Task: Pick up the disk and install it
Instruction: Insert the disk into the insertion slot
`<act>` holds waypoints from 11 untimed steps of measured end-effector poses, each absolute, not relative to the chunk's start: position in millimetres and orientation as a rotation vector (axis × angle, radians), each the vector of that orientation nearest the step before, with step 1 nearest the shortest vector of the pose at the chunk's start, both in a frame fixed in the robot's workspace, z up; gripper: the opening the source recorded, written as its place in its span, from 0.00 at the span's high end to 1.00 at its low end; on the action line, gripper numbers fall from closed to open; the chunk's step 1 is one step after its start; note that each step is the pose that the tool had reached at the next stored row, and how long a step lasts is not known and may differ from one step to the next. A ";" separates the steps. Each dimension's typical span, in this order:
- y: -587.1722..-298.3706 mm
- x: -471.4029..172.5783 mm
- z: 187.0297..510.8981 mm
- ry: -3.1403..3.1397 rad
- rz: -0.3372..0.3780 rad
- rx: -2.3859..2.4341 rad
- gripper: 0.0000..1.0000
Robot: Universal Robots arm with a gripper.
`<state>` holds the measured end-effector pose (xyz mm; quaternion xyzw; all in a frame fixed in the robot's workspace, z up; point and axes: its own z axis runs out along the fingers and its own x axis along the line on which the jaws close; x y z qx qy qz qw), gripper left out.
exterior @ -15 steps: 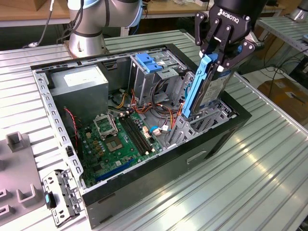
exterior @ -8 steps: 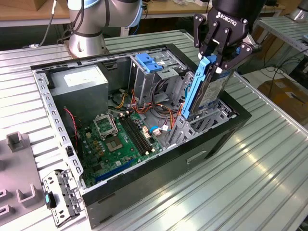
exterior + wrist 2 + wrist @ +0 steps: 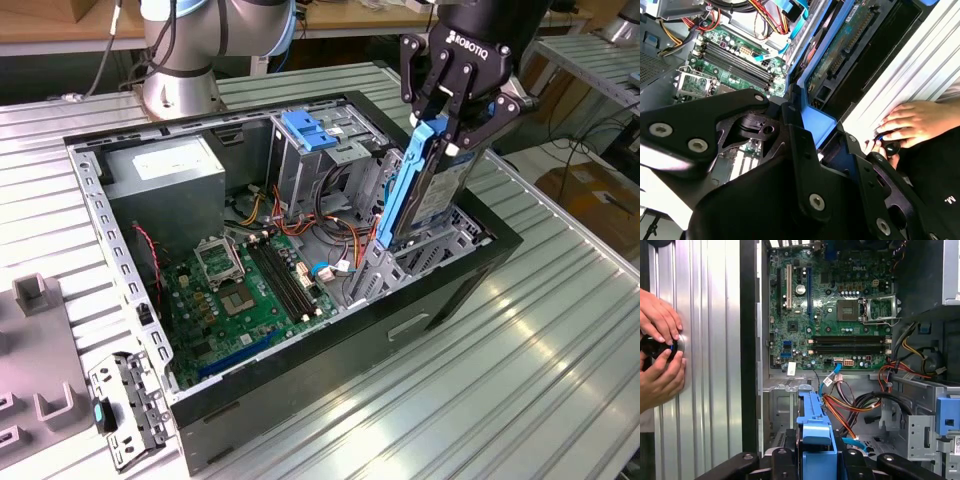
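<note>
The pick-up is done. The tool has its fingers closed on the top end of the disk, gripping the blue carrier. It holds the disk upright and edge-on at the exterior view's right end of the open computer case.

Installing looks only partly done. The lower end of the disk reaches down into the grey drive bay, but most of it stands above the bay, tilted slightly, so I judge it is not seated. In the first wrist view the carrier points down between the bay's walls, beside loose orange and red cables.

As for writing, the tool's black body carries white lettering. The power supply has a white sticker, and the motherboard has small print. None of it is read off here.

A person's hands rest on a small black knob on the ribbed counter.
</note>
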<state>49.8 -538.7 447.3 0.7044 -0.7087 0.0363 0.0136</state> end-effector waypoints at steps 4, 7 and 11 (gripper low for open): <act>-538.7 49.8 444.7 -2.212 0.115 2.187 0.63; -538.7 50.4 442.0 -2.218 0.116 2.180 0.63; -538.8 52.8 441.5 -2.219 0.116 2.178 0.63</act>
